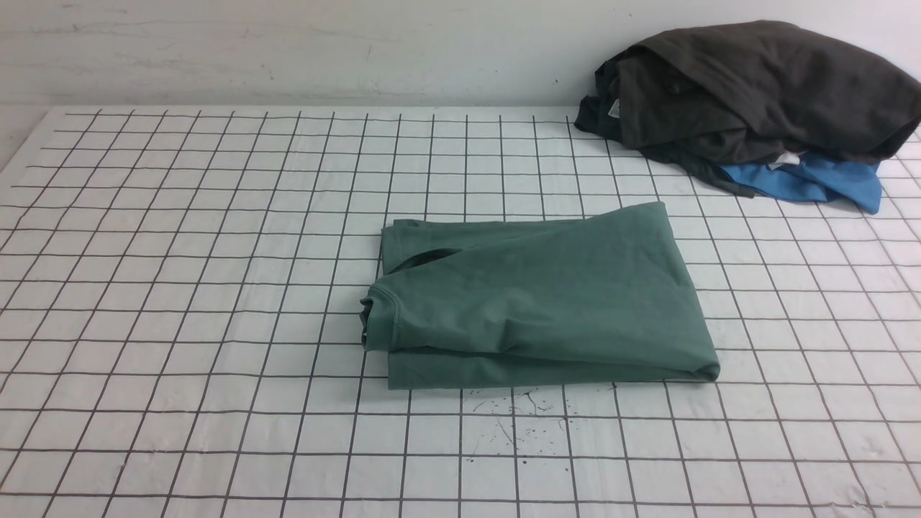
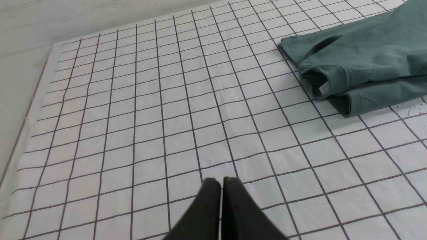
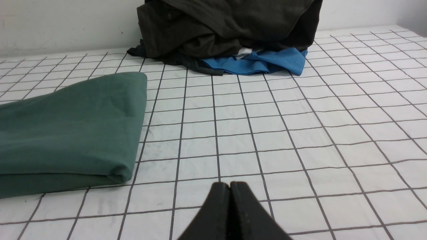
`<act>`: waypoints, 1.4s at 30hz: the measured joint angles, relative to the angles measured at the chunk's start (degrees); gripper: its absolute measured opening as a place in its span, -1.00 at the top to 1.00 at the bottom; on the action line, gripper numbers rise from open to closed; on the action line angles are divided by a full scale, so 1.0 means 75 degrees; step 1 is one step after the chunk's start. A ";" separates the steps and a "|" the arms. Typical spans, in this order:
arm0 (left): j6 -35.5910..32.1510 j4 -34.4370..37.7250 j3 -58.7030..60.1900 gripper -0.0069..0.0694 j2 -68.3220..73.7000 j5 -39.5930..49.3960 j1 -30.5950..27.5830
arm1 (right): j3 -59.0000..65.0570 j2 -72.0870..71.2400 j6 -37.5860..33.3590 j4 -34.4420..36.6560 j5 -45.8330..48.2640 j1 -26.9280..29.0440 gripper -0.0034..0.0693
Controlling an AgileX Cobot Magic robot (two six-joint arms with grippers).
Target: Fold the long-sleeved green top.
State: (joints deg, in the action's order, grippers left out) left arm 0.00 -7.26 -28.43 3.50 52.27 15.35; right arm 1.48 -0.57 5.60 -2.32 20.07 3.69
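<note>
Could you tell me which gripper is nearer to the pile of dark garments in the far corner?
Right. The right gripper, fingers shut, faces the dark garments across bare grid. The left gripper, also shut, sits on the green top's other side, farther away.

No text, brand, number or sign can be read in any view. The green long-sleeved top (image 1: pixel 547 302) lies folded with plain fabric showing; a small white tag (image 2: pixel 323 88) sits inside its neck opening in the left wrist view, too small and blurred to make out any printing. A pale label (image 1: pixel 614 108) on the dark grey garment (image 1: pixel 763 86) in the heap at the far right of the surface is likewise illegible. The white sheet (image 1: pixel 180 288) carries only a black grid of lines and some dark ink specks (image 1: pixel 514 410), no lettering.
</note>
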 joint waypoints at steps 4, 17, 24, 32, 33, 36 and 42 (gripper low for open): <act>0.0000 0.0000 0.0000 0.84 0.0000 0.0000 0.0000 | 0.0000 0.0000 0.0000 0.0000 0.0000 0.0000 0.94; 0.0000 0.0000 0.0000 0.84 0.0000 0.0000 0.0000 | 0.0000 0.0000 0.0000 0.0000 0.0000 0.0000 0.94; 0.0000 0.0000 0.0018 0.84 0.0000 0.0000 0.0000 | 0.0000 0.0000 0.0000 0.0000 0.0000 0.0000 0.94; 0.0000 0.0020 0.0770 0.84 0.0000 -0.1172 -0.0197 | 0.0000 0.0000 0.0000 0.0000 0.0000 0.0000 0.94; 0.0000 0.0130 0.1119 0.84 0.0000 -0.1801 -0.0443 | 0.0000 0.0000 0.0000 0.0000 0.0000 0.0000 0.94; 0.0000 0.0400 0.1706 0.84 0.0000 -0.2800 -0.0953 | 0.0000 0.0000 0.0000 0.0000 0.0000 0.0000 0.94; -0.0409 0.1034 0.3241 0.84 -0.0177 -0.4585 -0.2073 | 0.0000 0.0000 0.0000 0.0000 0.0000 0.0000 0.94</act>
State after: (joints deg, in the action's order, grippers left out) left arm -3.07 0.49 -4.13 2.18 17.88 -0.20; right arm 1.48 -0.57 5.60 -2.32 20.07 3.69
